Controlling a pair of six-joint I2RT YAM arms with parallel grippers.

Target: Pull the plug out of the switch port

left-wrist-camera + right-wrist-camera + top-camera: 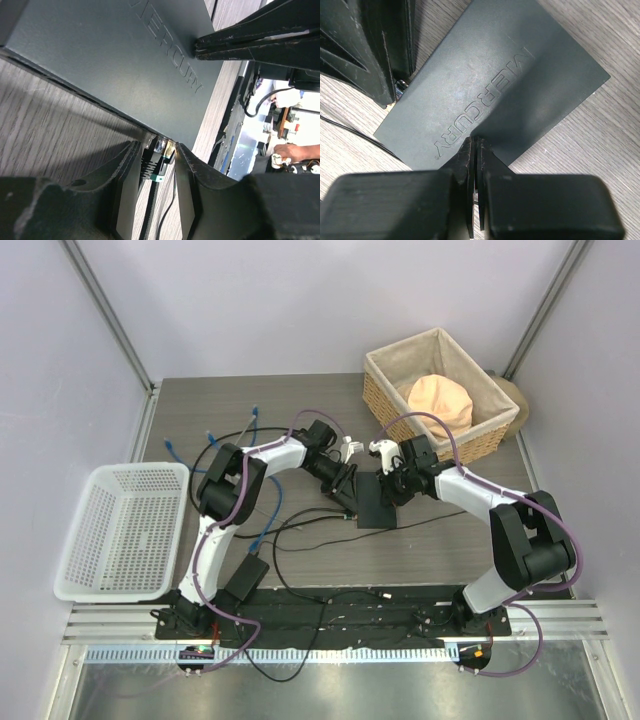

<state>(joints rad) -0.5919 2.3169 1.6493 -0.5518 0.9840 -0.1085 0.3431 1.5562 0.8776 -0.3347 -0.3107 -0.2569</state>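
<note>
The switch (pixel 378 506) is a flat dark-grey box marked MERCURY (pixel 115 65) (pixel 490 85), lying mid-table. A black plug (pixel 159 159) with a clear tip and a teal mark sits in a port on its narrow left edge. My left gripper (pixel 158 147) (pixel 347 500) is part open round this plug, one finger on each side. My right gripper (pixel 475 141) (pixel 393 490) is shut with nothing in it. Its tips press down on the switch's top near the edge opposite the ports, and it also shows in the left wrist view (pixel 240 42).
A wicker basket (pixel 385 375) holding a peach-coloured thing stands at the back right. A white plastic basket (pixel 125 530) sits at the left. Loose cables with blue plugs (pixel 255 418) lie behind the left arm. A black adapter brick (pixel 248 575) lies near its base.
</note>
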